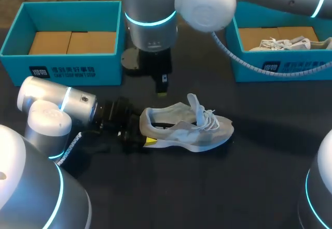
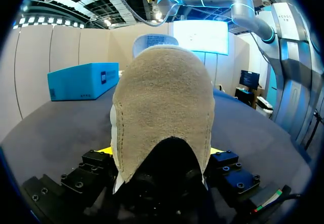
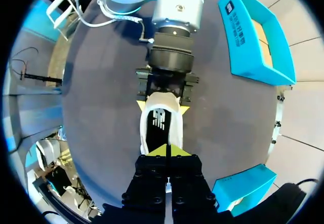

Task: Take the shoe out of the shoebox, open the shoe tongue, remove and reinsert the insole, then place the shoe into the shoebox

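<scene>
While the left claw [image 1: 140, 137] pinches the heel of the shoe [image 1: 189, 129], one yellow tip on each side and both touching it, the right claw [image 3: 166, 152] hangs above that shoe with its tips pressed together – nothing shows between them. The shoe lies on the table [image 1: 207, 192] straight ahead of the left claw, toe pointing away from it, opening upward and directly under the right claw. Its tongue [image 1: 193, 103] stands up and the laces [image 1: 210, 119] lie loose over the front. The right claw is apart from the tongue and touches no part of the shoe.

Two claws, two shoes, two boxes. The second shoe [image 1: 282, 44] lies inside the right box [image 1: 290, 69], ahead of the left claw and off to its side, well apart from both claws. The left box [image 1: 67, 64] sits back beside the left arm and shows only its brown floor.

Between the right claw and the shoe's opening there is only open air – the left claw's fingers flank the heel just beyond it.
</scene>
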`<state>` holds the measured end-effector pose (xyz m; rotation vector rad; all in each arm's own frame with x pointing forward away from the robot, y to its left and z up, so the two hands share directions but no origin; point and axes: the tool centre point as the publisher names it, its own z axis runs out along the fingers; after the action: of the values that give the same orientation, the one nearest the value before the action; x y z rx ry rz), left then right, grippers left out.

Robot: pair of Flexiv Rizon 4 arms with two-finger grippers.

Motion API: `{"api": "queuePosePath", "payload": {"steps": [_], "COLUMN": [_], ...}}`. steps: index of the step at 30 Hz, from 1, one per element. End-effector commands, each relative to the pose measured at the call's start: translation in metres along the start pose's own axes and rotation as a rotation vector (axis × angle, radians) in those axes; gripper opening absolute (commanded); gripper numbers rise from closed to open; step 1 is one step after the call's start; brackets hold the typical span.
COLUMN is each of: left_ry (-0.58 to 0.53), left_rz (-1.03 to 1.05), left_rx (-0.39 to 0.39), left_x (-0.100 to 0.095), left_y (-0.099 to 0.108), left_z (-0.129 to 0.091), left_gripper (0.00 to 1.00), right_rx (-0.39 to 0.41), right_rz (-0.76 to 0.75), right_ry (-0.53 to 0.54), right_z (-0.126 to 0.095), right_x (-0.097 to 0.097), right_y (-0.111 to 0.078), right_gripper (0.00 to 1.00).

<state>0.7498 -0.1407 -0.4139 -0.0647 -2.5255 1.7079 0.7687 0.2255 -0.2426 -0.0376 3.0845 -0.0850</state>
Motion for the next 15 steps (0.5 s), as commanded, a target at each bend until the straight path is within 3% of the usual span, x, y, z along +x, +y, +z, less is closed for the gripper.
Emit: {"api": "queuePosePath", "payload": {"steps": [1,9,10,12,15], "left_ry": [0.002,0.002,0.002,0.002,0.002], "left_rz": [0.000,0.000,0.000,0.000,0.000], "left_rx": [-0.003,-0.003,-0.003,-0.003,-0.003], "left_x": [0.000,0.000,0.000,0.000,0.000], "left_y": [-0.001,-0.001,-0.001,-0.001,-0.001], "left_z": [0.000,0.000,0.000,0.000,0.000], "left_gripper": [0.00,0.00,0.00,0.00,0.00], "right_rx": [-0.002,-0.002,0.006,-0.032,-0.015], "right_rz": [-0.001,-0.001,0.007,0.016,-0.008], "right_ry": [0.002,0.002,0.023,-0.059,-0.032], "right_z": [0.000,0.000,0.007,0.016,0.036], "right_x": [-0.001,-0.001,0.000,0.004,0.008], "right_y": [0.000,0.000,-0.002,-0.005,-0.007], "right_gripper": [0.00,0.00,0.00,0.00,0.00]}}
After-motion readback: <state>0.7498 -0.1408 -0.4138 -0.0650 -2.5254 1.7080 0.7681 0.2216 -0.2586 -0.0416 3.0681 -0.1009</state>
